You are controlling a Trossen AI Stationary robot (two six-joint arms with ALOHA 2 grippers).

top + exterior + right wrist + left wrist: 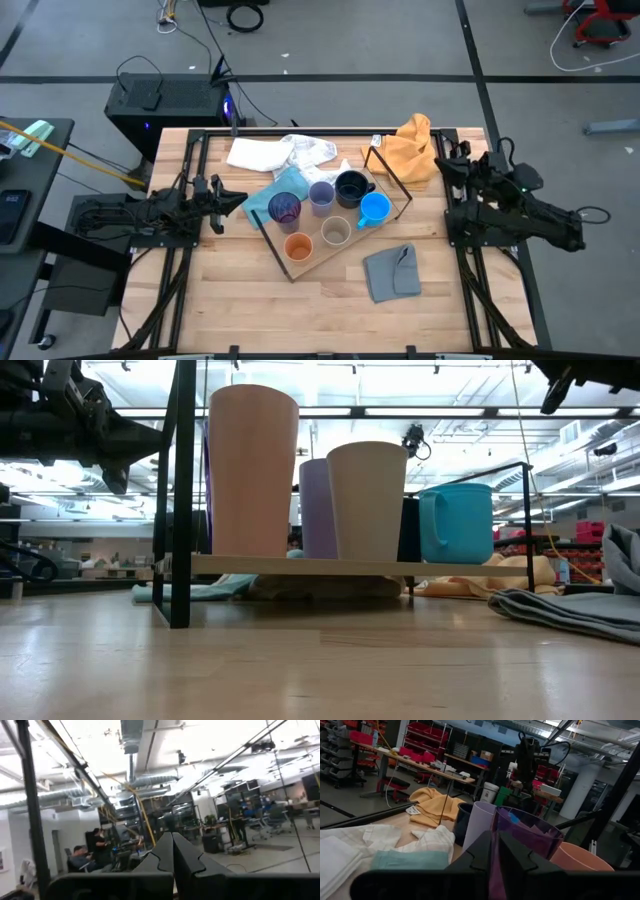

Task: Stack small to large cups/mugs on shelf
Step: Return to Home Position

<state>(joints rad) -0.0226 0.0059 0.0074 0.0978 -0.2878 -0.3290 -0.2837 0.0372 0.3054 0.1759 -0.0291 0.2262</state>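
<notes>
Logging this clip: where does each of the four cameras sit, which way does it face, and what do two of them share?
High view: overhead, straight down on the shelf of cups; both arms, left gripper, right gripper.
Low view: table-top height, level across; arm parts at top corners.
Left wrist view: faces the purple tumbler; own shut fingers.
Right wrist view: faces the room; own shut fingers.
High and left wrist views share the purple tumbler.

Robotics lab: red parts racks [424,736], workbenches [418,764]
</notes>
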